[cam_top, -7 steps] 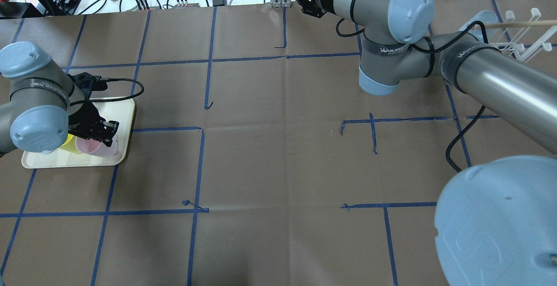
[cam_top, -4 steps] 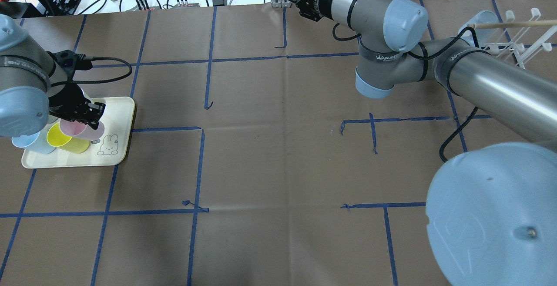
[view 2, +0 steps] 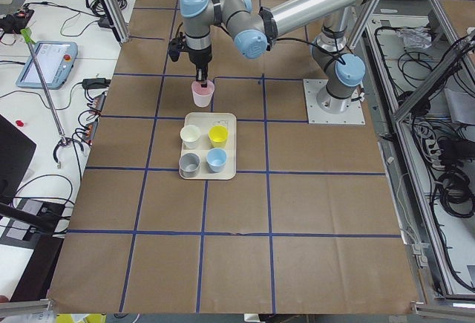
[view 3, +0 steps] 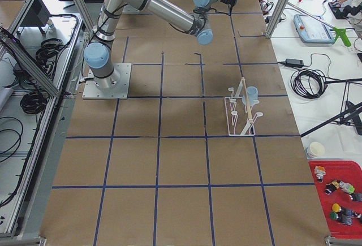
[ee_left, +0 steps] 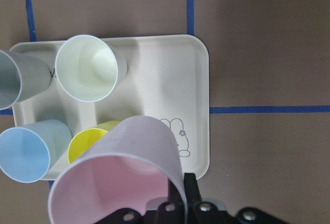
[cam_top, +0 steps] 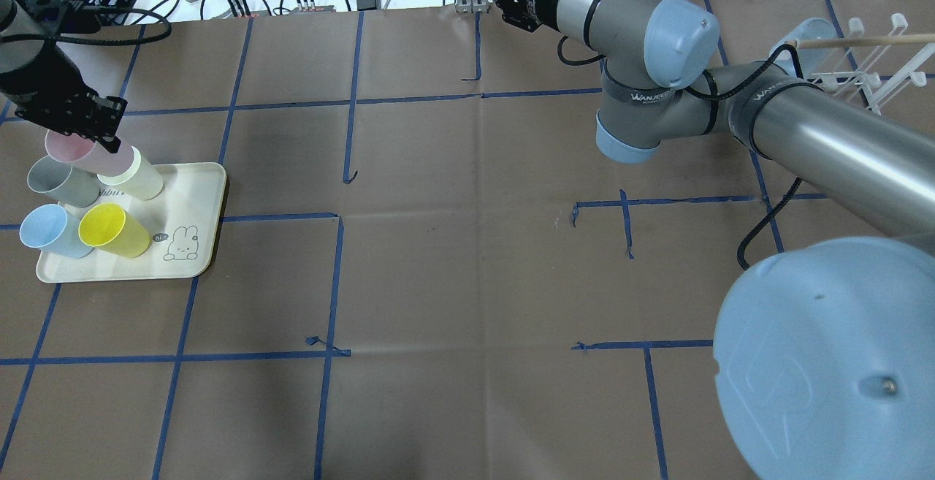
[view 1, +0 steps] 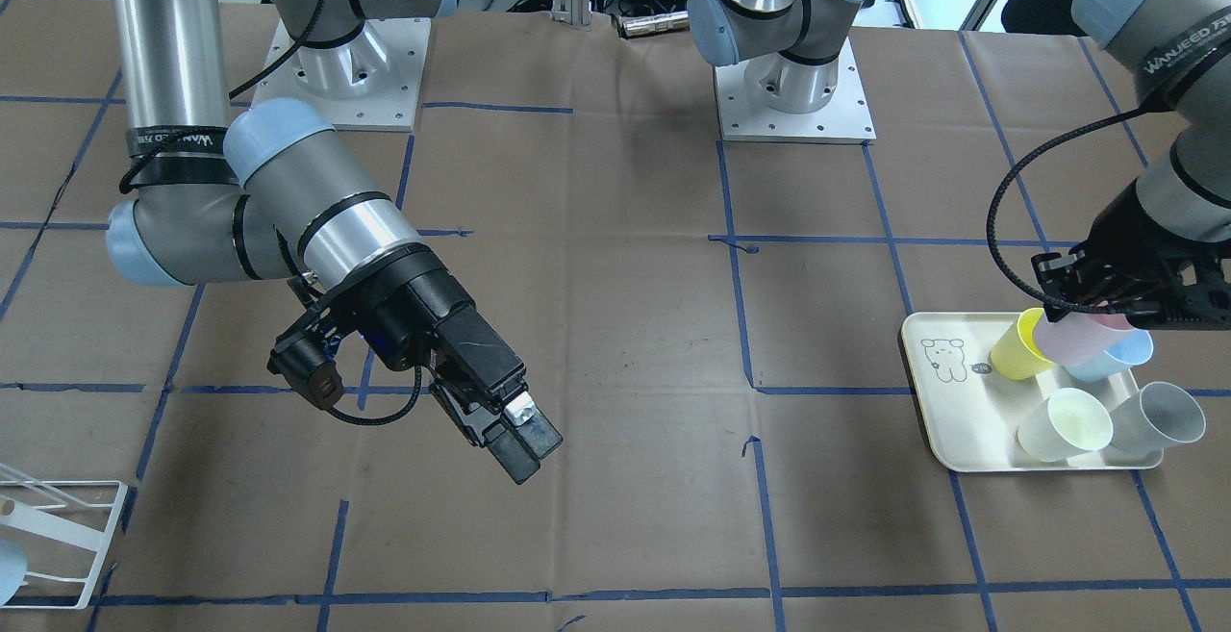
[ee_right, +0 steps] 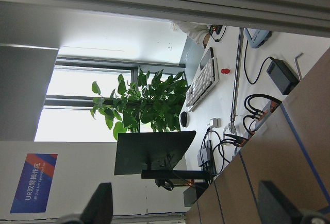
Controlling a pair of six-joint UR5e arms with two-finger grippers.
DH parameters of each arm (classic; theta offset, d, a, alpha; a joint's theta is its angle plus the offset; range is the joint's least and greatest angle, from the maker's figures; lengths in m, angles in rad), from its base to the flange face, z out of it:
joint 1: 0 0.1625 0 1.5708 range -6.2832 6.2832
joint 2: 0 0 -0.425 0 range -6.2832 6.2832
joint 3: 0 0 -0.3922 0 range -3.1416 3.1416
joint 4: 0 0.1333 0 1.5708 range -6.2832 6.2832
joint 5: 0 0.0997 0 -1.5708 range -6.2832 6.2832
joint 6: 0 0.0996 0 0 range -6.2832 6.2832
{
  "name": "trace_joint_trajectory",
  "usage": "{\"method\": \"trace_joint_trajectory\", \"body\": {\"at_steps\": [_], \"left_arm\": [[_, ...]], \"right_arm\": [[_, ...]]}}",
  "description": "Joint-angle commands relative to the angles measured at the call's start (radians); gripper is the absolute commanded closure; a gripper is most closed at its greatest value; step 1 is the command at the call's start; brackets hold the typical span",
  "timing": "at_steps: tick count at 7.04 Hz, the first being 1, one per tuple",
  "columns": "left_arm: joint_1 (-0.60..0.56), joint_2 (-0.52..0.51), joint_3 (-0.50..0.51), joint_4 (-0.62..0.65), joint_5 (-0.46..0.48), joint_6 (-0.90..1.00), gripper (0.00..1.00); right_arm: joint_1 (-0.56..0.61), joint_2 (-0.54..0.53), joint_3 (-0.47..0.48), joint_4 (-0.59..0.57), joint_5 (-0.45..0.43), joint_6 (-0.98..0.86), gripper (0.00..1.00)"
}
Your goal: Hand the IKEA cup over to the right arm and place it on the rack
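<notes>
My left gripper [cam_top: 82, 123] is shut on the rim of a pink cup [cam_top: 71, 150] and holds it tilted in the air above the far edge of the cream tray [cam_top: 208, 195]. The left wrist view has the pink cup [ee_left: 118, 177] large at the bottom, over the tray. My right gripper [view 1: 524, 440] hangs over the middle of the table, away from the cup; the right wrist view shows its fingers wide apart, open and with nothing between them. The white wire rack [cam_top: 873, 74] stands at the far right and bears a light blue cup [cam_top: 807, 34].
On the tray stand a grey cup [cam_top: 55, 180], a cream cup [cam_top: 139, 180], a blue cup [cam_top: 44, 231] and a yellow cup [cam_top: 109, 230]. The right arm's elbow [cam_top: 825, 363] fills the near right corner. Cables lie beyond the table's far edge.
My left gripper has risen off the tray with the pink cup and swung toward the far left. The right arm has shifted only slightly.
</notes>
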Motion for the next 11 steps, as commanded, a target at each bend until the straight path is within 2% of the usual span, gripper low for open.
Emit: {"method": "trace_joint_trajectory", "body": {"at_steps": [1,3,5,6,8,9,10,11], "left_arm": [[-0.032,-0.019,0.031,0.016,-0.153,0.031,1.0],[-0.035,-0.035,-0.005,0.129,-0.365,0.061,1.0],[-0.041,-0.035,-0.047,0.202,-0.479,0.119,1.0],[-0.051,-0.032,-0.082,0.27,-0.555,0.129,1.0],[-0.075,-0.036,-0.227,0.569,-0.666,0.129,1.0],[-0.075,-0.047,-0.287,0.71,-0.746,0.13,1.0],[-0.075,-0.064,-0.315,0.831,-0.8,0.144,1.0],[-0.08,-0.082,-0.332,0.936,-0.909,0.159,1.0]], "right_arm": [[0.0,-0.002,-0.002,-0.003,-0.001,0.03,0.0],[-0.006,0.006,-0.001,-0.038,-0.001,0.044,0.0],[-0.02,0.007,-0.001,-0.048,-0.003,0.045,0.0],[-0.02,0.007,0.007,-0.095,-0.013,0.05,0.0],[-0.025,0.001,0.015,-0.149,-0.039,0.116,0.0],[-0.023,-0.005,0.031,-0.182,-0.099,0.116,0.0],[-0.026,-0.026,0.088,-0.196,-0.108,0.117,0.0],[-0.029,-0.073,0.163,-0.197,-0.116,0.117,0.0]]}}
